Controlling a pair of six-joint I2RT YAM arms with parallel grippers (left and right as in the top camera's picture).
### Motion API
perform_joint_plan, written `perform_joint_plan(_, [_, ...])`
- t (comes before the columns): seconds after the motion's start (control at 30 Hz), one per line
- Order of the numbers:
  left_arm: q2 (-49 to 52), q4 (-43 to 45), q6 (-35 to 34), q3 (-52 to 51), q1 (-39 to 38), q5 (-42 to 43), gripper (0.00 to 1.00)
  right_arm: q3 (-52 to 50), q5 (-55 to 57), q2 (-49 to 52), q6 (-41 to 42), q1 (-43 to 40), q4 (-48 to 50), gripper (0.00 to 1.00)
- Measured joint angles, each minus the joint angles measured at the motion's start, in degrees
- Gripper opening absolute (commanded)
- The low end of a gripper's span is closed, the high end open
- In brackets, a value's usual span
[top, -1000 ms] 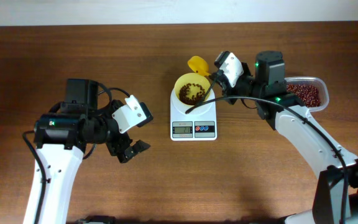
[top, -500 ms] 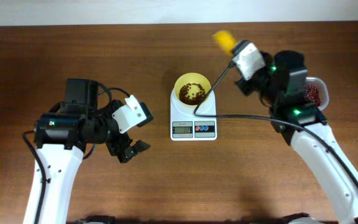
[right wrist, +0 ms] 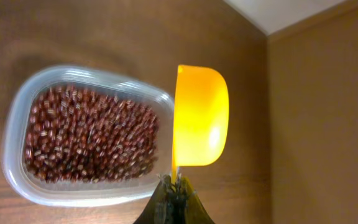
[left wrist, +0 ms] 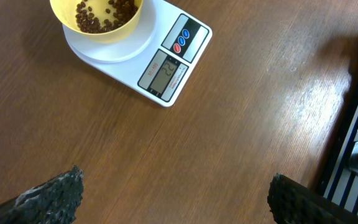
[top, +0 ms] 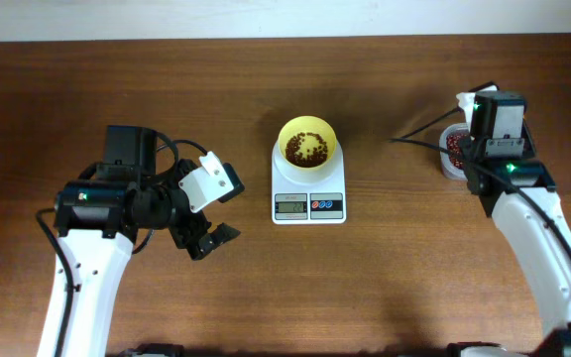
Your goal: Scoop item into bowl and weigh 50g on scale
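Right gripper (right wrist: 174, 198): fingers pinched tight on the thin handle of the orange-yellow scoop (right wrist: 199, 118). Cup sticks out straight ahead of the fingertips, and no beans (right wrist: 86, 137) show on the face seen. Ahead and left of the fingers is the clear tub (right wrist: 11, 149), well filled with beans, its right end overlapped by the cup.

Left gripper (left wrist: 174, 186): spread wide, holding nothing, above bare table (left wrist: 247, 130). Ahead of it, toward the middle of the table, the pale-yellow bowl (left wrist: 101, 34) sits on the white scale (left wrist: 166, 71) with a shallow layer of beans inside. Display reads about 22.

Judgement: the beans are tiny, hard, light and roll loose, so no finger grasp, scoop only. The scoop is stiff light plastic, best held by the handle and kept level. The bowl is light and likely slides if nudged.
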Motion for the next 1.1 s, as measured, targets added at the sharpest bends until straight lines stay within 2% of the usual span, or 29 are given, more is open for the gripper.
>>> perform_joint_plan(0.17, [0.0, 0.0, 0.0, 0.0, 0.0, 0.0, 0.99, 0.0, -2.9, 7.1, 0.3, -1.8, -1.0, 0.04])
perform_joint_plan(0.43, [0.0, 0.0, 0.0, 0.0, 0.0, 0.0, 0.99, 0.0, -3.4, 12.7, 0.3, -2.1, -1.0, 0.04])
perform_joint_plan(0.67, [0.0, 0.0, 0.0, 0.0, 0.0, 0.0, 0.99, 0.0, -7.3, 13.3, 0.3, -2.9, -1.4, 0.04])
perform_joint_plan(0.97, [0.0, 0.0, 0.0, 0.0, 0.0, 0.0, 0.99, 0.0, -17.7, 13.3, 9.6, -3.7, -1.4, 0.04])
perform_joint_plan(1.1, [0.0, 0.0, 0.0, 0.0, 0.0, 0.0, 0.99, 0.0, -23.1, 13.3, 15.4, -6.5, -1.4, 0.04])
